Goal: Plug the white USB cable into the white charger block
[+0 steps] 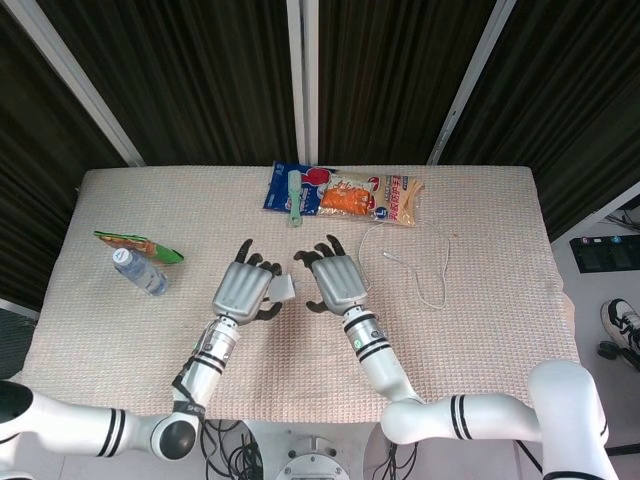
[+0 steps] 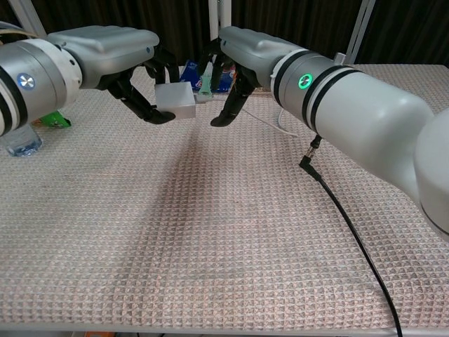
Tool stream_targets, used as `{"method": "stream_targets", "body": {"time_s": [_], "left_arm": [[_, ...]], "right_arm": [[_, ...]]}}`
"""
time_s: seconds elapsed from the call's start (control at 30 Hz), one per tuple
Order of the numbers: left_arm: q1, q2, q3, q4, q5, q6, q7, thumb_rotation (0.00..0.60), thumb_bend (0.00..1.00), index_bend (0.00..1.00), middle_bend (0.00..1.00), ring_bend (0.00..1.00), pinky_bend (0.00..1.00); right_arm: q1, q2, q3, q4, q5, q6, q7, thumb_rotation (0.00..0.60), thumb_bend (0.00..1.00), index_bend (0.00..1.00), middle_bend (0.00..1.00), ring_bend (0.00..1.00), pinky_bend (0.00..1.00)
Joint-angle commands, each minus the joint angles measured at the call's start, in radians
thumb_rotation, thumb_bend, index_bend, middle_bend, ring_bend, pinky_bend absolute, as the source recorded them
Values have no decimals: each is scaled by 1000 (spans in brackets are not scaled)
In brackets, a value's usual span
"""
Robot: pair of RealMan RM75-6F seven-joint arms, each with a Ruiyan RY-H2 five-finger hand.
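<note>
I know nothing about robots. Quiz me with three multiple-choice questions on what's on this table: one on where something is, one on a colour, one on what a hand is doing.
1. Where does the water bottle lie?
A. left side of the table
B. between the hands
C. on the snack packets

2. What colour is the charger block?
A. black
B. white
C. green

3. What is the left hand doing?
A. resting flat, holding nothing
B. holding the block
C. gripping the bottle

Answers:
1 A: the water bottle lies by the left edge.
2 B: the charger block is white.
3 B: the left hand has its fingers round the block.
</note>
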Motion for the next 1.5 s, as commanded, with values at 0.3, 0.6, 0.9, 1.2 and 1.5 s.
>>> {"method": "stream_targets", "body": {"time_s": [0.3, 0.6, 0.9, 1.2, 1.5], "left_arm": [[53, 14, 58, 88, 32, -95, -171, 476, 279, 436, 401, 221, 32], [61, -53, 100, 240, 6, -200, -231, 539, 262, 325, 337, 151, 16], [155, 94, 123, 173, 201, -75, -353, 600, 211, 155, 169, 32, 0], [388, 380, 235, 276, 513, 116, -756, 600, 208, 181, 184, 32, 0], [614, 474, 300, 380, 573, 277, -979, 600, 208, 184, 186, 32, 0]], "right_arm": [[-102, 172, -81, -138, -84, 52, 2, 600, 0, 93, 216, 90, 0], [-211, 315, -153, -205, -183, 78, 94, 600, 0, 91, 216, 84, 0], [-326, 466, -201, -242, -308, 122, 225, 600, 0, 84, 221, 84, 0], [-536, 743, -318, -234, -592, 247, 561, 600, 155, 106, 203, 84, 0], [-733, 817, -402, -98, -757, 432, 778, 600, 201, 106, 151, 5, 0]]}}
